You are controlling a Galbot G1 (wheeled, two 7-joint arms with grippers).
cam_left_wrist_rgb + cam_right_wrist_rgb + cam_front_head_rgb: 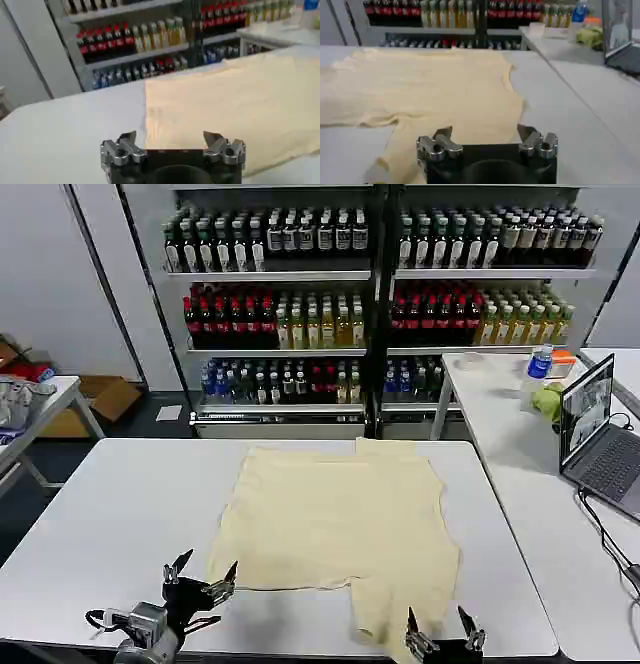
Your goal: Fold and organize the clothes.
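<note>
The clothes are one pale cream-yellow shirt [335, 524] spread flat on the white table [120, 514], with a flap reaching toward the near edge at the right. My left gripper [202, 576] hovers open just off the shirt's near left corner; in the left wrist view the shirt [235, 95] lies ahead of the left gripper [170, 137]. My right gripper [439, 627] stands open at the near edge over the shirt's near right flap; in the right wrist view the shirt [430, 85] fills the space in front of the right gripper [485, 134]. Neither holds anything.
A second white table [520, 464] adjoins on the right with an open laptop [598, 434], a yellow-green cloth bundle [548, 400] and a bottle [540, 362]. Shelves of drink bottles [380, 294] stand behind. A small table with clutter [20, 409] sits at the far left.
</note>
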